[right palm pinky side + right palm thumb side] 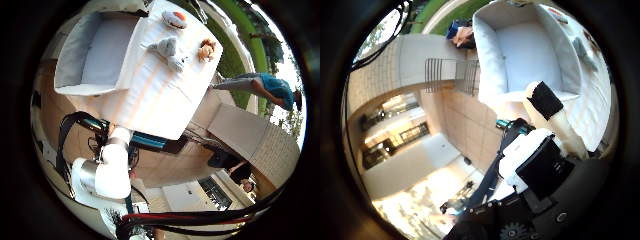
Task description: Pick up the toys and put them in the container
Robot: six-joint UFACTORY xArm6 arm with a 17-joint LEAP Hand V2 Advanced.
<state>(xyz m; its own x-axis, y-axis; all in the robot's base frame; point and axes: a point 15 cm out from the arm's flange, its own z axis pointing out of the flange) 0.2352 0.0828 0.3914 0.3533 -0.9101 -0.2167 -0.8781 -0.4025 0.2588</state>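
Note:
A table with a white striped cloth (150, 100) carries a pale grey fabric container (95, 50) with an empty inside. Beside the container on the cloth lie a grey plush toy (168, 48), a small brown teddy (207, 50) and a round orange-and-white toy (175, 18). My hand (108, 172) is well above the table and away from the toys, with its white and black fingers relaxed and nothing between them. The right thumb side palm view shows the container (525, 50) from above, with a black-tipped finger (545, 102) in front of the table's edge.
The table stands on a tan tiled patio floor (165, 160). A low stone wall (250, 135) runs past the table's far side, with lawn (240, 25) beyond. A building front with windows (395, 130) stands across the patio.

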